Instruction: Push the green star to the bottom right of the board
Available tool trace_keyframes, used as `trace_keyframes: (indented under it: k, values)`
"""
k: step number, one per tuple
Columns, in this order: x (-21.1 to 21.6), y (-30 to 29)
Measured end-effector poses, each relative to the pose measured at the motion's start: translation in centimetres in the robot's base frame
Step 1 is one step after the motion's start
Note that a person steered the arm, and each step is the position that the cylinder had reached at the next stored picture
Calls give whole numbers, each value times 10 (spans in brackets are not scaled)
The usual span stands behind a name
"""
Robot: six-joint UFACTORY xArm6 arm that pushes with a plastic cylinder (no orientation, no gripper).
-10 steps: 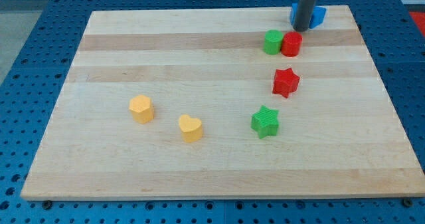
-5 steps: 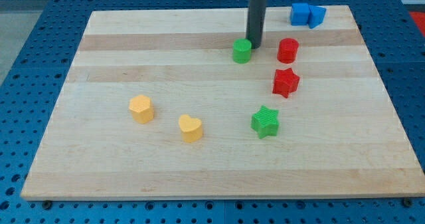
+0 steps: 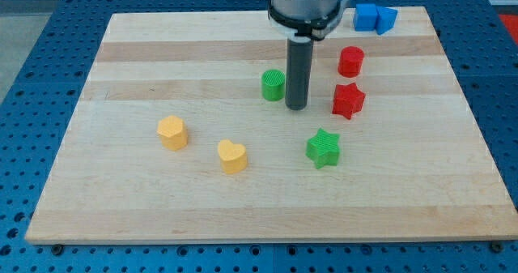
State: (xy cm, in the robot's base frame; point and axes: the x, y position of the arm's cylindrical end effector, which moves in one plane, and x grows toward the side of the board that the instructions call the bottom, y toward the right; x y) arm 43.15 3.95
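Rod and nothing else ends my arm, so I carry no jaws to part or close; my tip [image 3: 296,108] rests on the wooden board [image 3: 146,54] just right of the green cylinder [image 3: 273,86] and left of the red star [image 3: 349,100]. Below and right of my tip, the green star [image 3: 324,148] sits untouched near the board's middle, apart from the red cylinder [image 3: 351,61], two blue blocks [image 3: 375,18], yellow heart [image 3: 232,155] and the other yellow block [image 3: 172,133].

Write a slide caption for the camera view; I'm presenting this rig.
My tip rests between the green cylinder and red star, above the green star.
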Motion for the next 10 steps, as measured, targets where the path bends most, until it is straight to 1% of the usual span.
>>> trace_keyframes:
  k: [1,2,3,4,5,6,7,8,9,10]
  values:
    - [28,11]
    - [58,38]
    - [74,59]
    - [74,50]
    - [74,13]
    - [84,-18]
    - [99,-4]
    - [99,63]
    - [113,109]
    - [134,125]
